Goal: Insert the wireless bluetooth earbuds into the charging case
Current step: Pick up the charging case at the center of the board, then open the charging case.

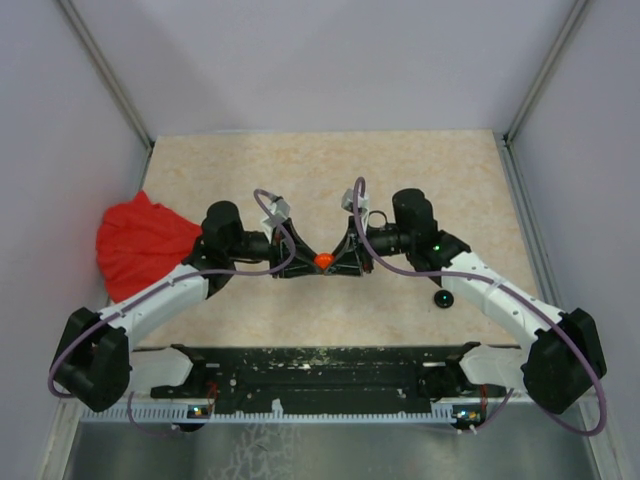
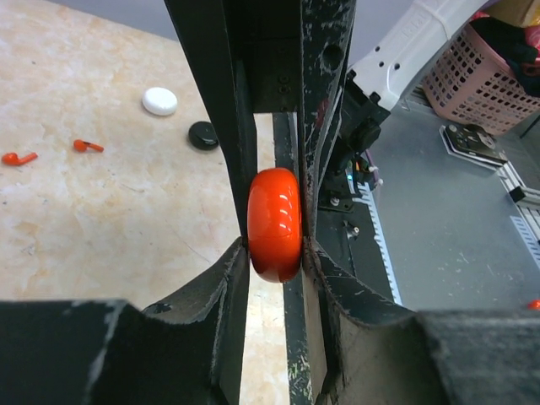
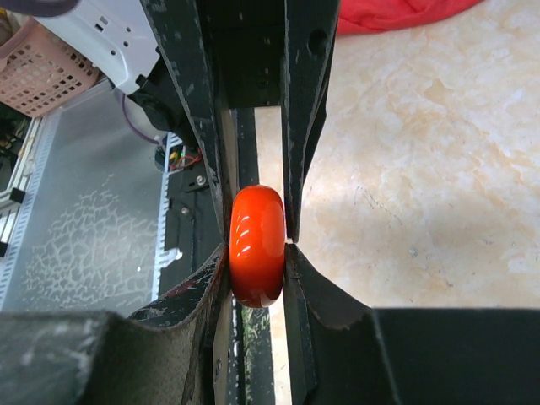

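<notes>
Orange charging case (image 1: pixel 323 261) between both hands!
The left hand (image 1: pixel 308 264) is part open around it and the right hand (image 1: pixel 340 262) clamps it; two orange earbuds (image 2: pixel 87 146) lie on the tabletop (image 2: pixel 126 236), well off on the right arm's side.

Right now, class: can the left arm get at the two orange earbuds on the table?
Probably not yet. The left end effector is part open around the orange case, which the right end effector grips. The orange earbuds lie in the open.

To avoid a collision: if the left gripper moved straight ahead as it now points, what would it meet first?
Most likely the right gripper, head-on: it clamps the same orange case that the left gripper is part open around, with hardly any gap.
</notes>
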`<act>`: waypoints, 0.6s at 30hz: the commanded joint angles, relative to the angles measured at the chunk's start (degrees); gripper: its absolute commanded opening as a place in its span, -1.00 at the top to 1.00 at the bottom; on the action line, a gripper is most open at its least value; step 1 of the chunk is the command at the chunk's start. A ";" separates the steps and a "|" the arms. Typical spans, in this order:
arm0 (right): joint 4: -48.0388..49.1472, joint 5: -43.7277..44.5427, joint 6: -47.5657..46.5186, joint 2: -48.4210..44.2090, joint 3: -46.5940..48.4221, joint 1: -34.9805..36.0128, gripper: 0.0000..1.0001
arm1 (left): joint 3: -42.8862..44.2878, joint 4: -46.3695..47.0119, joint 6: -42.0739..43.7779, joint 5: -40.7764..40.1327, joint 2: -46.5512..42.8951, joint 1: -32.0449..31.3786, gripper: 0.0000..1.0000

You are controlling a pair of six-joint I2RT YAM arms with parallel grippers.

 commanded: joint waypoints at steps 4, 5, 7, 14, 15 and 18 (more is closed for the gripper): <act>-0.57 -0.33 -3.30 0.31 4.75 1.28 0.95 | 2.54 -6.96 4.25 2.58 -0.68 -0.52 0.30; -0.89 -0.29 -3.65 0.28 4.82 1.37 0.95 | 2.54 -7.19 4.27 2.56 -0.78 -0.50 0.32; -1.76 -0.12 -4.26 0.43 5.14 1.66 0.95 | 2.67 -7.09 4.19 2.81 -0.96 -0.53 0.45; -3.32 0.51 -5.24 0.14 6.03 1.77 0.76 | 2.32 -6.96 5.46 1.06 -3.09 -0.45 1.00; -3.63 0.71 -5.33 0.01 6.27 1.79 0.66 | 2.11 -6.96 5.80 0.57 -3.60 -0.44 1.00; -4.49 1.26 -5.54 -0.13 7.34 1.77 0.37 | 1.02 -6.45 6.44 -0.81 -5.18 -0.46 1.00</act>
